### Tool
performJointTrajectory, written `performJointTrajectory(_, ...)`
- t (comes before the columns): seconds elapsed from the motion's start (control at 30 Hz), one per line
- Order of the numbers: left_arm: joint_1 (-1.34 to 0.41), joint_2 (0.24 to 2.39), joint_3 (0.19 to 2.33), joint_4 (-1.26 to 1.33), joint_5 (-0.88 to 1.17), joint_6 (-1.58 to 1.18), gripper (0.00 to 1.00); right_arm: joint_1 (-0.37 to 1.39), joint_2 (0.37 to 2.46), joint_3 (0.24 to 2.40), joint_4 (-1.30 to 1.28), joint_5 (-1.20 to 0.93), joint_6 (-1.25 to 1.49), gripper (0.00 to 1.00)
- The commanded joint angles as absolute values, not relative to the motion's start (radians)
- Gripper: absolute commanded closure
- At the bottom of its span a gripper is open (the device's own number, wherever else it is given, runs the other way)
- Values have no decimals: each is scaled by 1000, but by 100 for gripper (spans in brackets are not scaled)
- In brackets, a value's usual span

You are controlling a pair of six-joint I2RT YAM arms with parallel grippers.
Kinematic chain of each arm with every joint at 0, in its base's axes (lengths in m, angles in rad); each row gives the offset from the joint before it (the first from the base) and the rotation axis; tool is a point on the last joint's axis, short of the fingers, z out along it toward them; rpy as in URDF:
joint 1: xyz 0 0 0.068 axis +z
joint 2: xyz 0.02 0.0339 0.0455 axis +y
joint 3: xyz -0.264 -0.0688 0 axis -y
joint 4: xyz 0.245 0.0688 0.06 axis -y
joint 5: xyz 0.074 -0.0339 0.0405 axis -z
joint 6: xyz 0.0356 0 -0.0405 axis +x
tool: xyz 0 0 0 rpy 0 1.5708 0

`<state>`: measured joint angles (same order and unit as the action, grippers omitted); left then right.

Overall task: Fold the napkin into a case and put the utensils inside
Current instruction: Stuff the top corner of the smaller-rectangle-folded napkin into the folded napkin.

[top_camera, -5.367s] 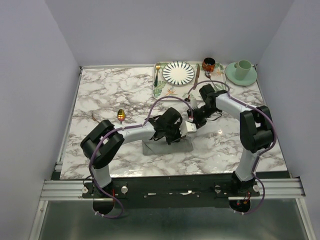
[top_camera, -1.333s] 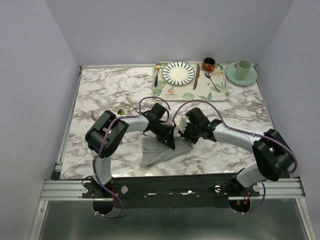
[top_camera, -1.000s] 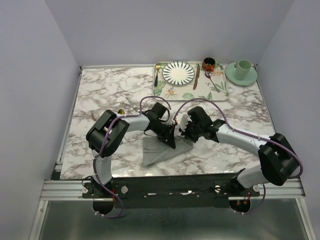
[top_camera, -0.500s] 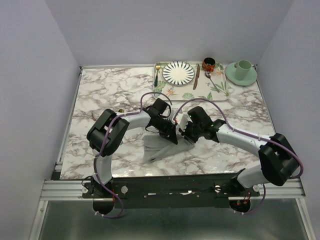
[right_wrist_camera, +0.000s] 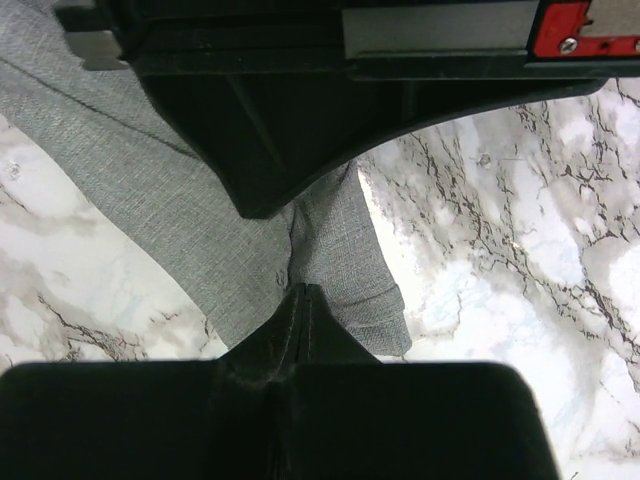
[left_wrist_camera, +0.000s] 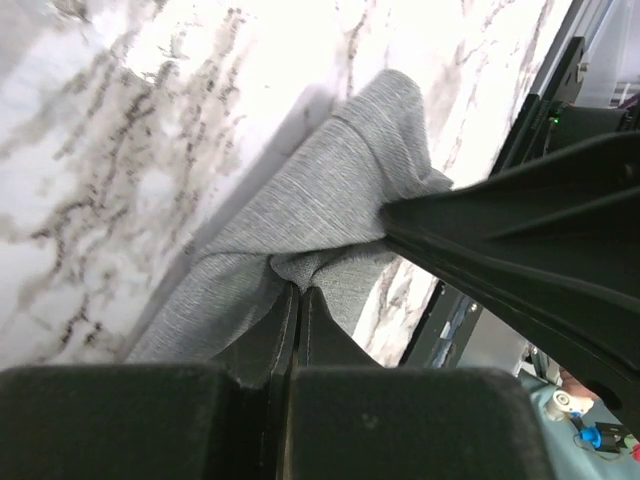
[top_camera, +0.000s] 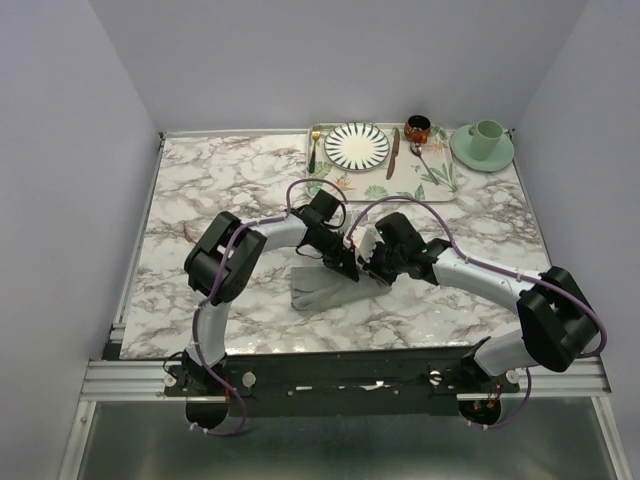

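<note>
Napkin (top_camera: 316,292) flatter, long axis left-right

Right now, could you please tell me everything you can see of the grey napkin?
The napkin is plain grey woven cloth, folded into a rumpled narrow shape on the marble table, near its front middle. Its far end is lifted and creased, pinched by the shut left gripper and right gripper.

The left arm (top_camera: 265,232) and right arm (top_camera: 475,272) are crowding mid-table, walling off the napkin (top_camera: 318,292); open marble table (top_camera: 220,180) is lying far left (the tray (top_camera: 400,188) is filling far right).
</note>
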<state>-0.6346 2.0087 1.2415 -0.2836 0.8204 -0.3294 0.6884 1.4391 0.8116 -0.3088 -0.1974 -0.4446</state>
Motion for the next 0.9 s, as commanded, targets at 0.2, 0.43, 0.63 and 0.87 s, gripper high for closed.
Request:
performJointTrajectory(0.2, -604, 2089, 1247, -314, 816, -255, 100, 686, 1468, 830, -285, -112, -382, 99)
performJointTrajectory(0.43, -609, 2022, 1227, -273, 870, -294, 100, 666, 1526, 839, -259, -106, -359, 99)
performJointTrajectory(0.63, -618, 1962, 1241, -250, 899, -291, 100, 658, 1528, 847, -241, -110, -345, 99)
performJointTrajectory(0.87, -620, 2015, 1302, -268, 910, -272, 100, 643, 1494, 828, -225, -159, -351, 99)
